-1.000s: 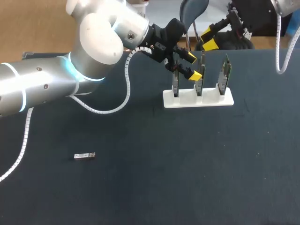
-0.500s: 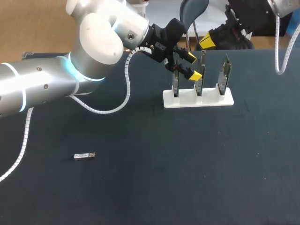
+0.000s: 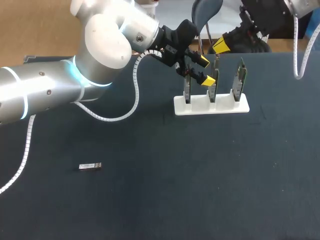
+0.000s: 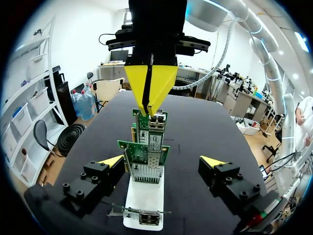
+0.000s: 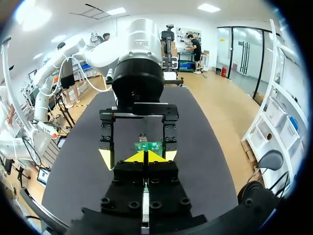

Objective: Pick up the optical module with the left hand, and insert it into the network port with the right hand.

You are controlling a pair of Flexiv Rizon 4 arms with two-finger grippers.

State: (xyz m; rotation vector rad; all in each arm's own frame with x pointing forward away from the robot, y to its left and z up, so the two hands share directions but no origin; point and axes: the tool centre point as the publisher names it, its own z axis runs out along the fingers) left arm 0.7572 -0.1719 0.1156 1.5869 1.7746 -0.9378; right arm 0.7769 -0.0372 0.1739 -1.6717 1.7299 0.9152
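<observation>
The optical module (image 3: 90, 166), a small silver block, lies on the dark table at the front left, far from both grippers. A white stand (image 3: 211, 105) at the back holds three upright network cards (image 4: 145, 148). My left gripper (image 3: 205, 71) is open at the stand's left end; in the left wrist view (image 4: 161, 162) the cards stand between its fingers with gaps on both sides. My right gripper (image 3: 220, 45) hovers behind and above the stand, shut with nothing in it. Its yellow tips (image 5: 145, 156) meet just over the middle card.
The stand's base (image 4: 143, 203) sits under my left gripper. A white cable (image 3: 135, 102) loops from my left arm above the table. Dark tabletop (image 3: 200, 175) spreads across the front and right.
My right gripper has shut its fingers. My left arm and the module have stayed put.
</observation>
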